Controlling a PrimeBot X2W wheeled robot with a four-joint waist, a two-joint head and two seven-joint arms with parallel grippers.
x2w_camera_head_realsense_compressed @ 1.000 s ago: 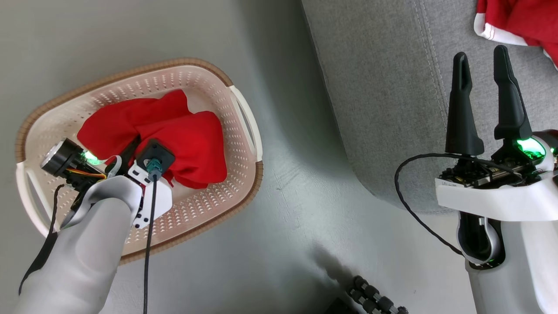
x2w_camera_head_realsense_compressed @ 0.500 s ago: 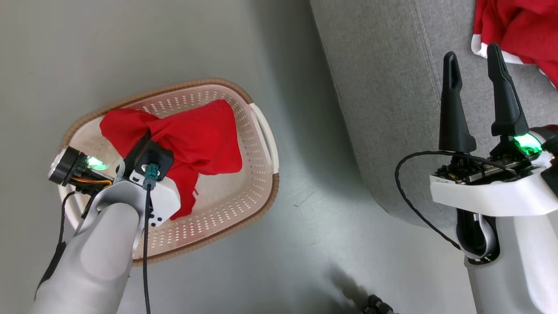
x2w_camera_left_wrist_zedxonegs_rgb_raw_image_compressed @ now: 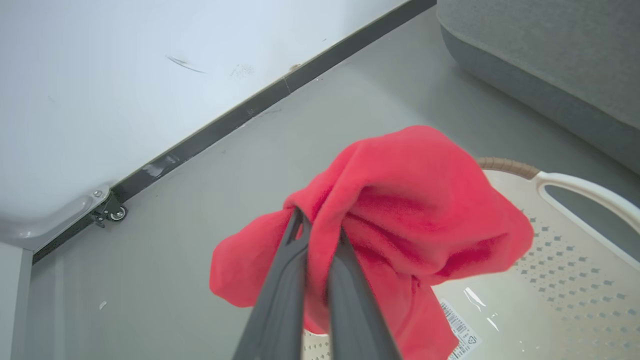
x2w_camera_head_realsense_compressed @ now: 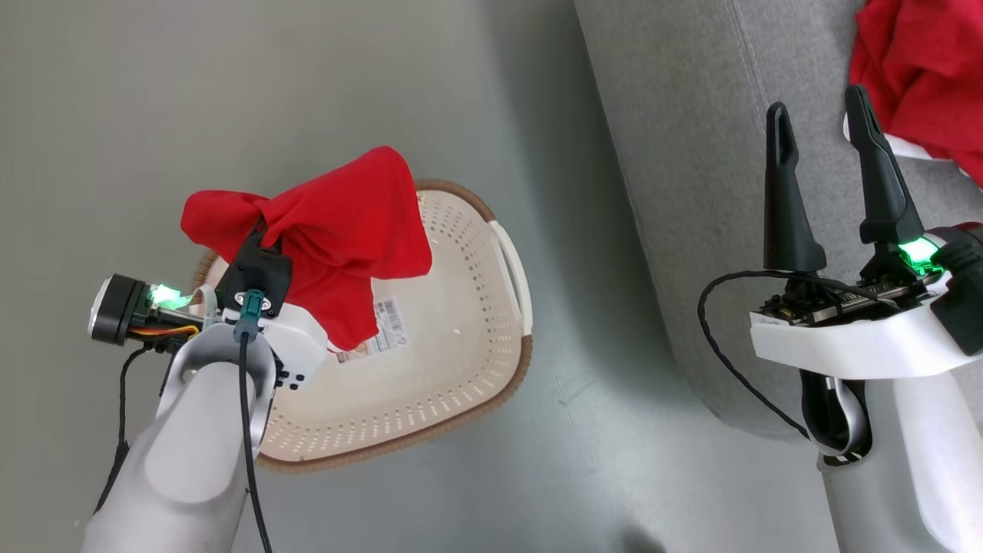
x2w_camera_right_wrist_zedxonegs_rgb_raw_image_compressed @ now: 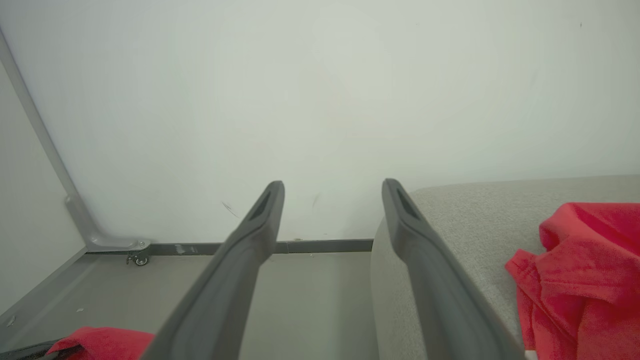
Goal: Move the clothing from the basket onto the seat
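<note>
A: Where is the clothing found, reckoned from the basket (x2w_camera_head_realsense_compressed: 468,369)?

B: One red garment (x2w_camera_head_realsense_compressed: 345,230) is held in the air above the basket's left part, clear of its bottom, where a paper label (x2w_camera_head_realsense_compressed: 388,319) is laid bare. No cloth is seen in the part of the basket that shows. A second red garment (x2w_camera_head_realsense_compressed: 921,69) is seen lying on the seat (x2w_camera_head_realsense_compressed: 691,192), well to the right of the basket, across a strip of floor (x2w_camera_head_realsense_compressed: 584,399).

A: And how are the grippers set?

B: The left gripper (x2w_camera_left_wrist_zedxonegs_rgb_raw_image_compressed: 320,226) is clamped on a bunched fold of that red garment. Cloth is pinched between its two fingers, and the rest is draped down on either side. The right gripper (x2w_camera_head_realsense_compressed: 815,101) is spread wide with nothing between its fingers, far to the right of the basket, over the seat.

A: How is the cloth expected to handle?

B: It is judged light, soft and limp. No shape is kept, so the loose ends are likely to swing and trail when it is carried. Nothing is at risk of breaking. A pinch on a gathered fold is judged safer than one on a single edge, since a thin layer can be slid out from smooth fingers. The hanging tail is best kept above the basket's rim on the way right, so that the basket is not dragged.
</note>
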